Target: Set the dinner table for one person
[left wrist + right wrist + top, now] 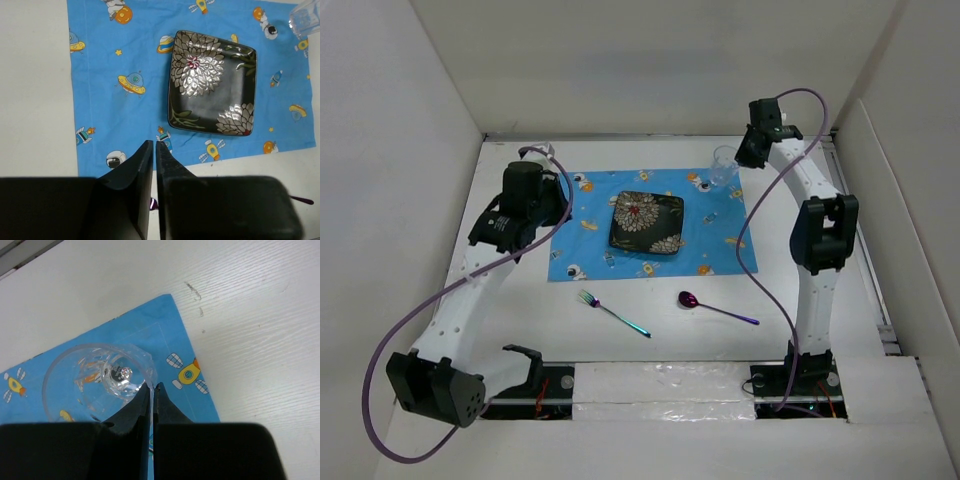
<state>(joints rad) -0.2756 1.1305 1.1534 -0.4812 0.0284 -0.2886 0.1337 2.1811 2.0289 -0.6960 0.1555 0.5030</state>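
Table (670, 345) spread under mat (590, 250). Plate (647, 221) set in mat's middle. Left gripper (153, 143) barely open, empty, above mat's near edge. Right gripper (151, 385) seemingly pinched on glass (95, 382) rim at mat's far right corner. Thin hold: glass could be tipped or dropped.

You're looking into a plain white enclosure — a back wall (650, 60), a left wall (380, 160) and a right wall (920, 250) closing round the matte white table (665, 345), softly, evenly lit.

Blue space-print placemat (590, 240); silver-flowered black plate (647, 222); rainbow fork (613, 313); purple spoon (716, 307); clear glass (95, 380); white table (660, 345).
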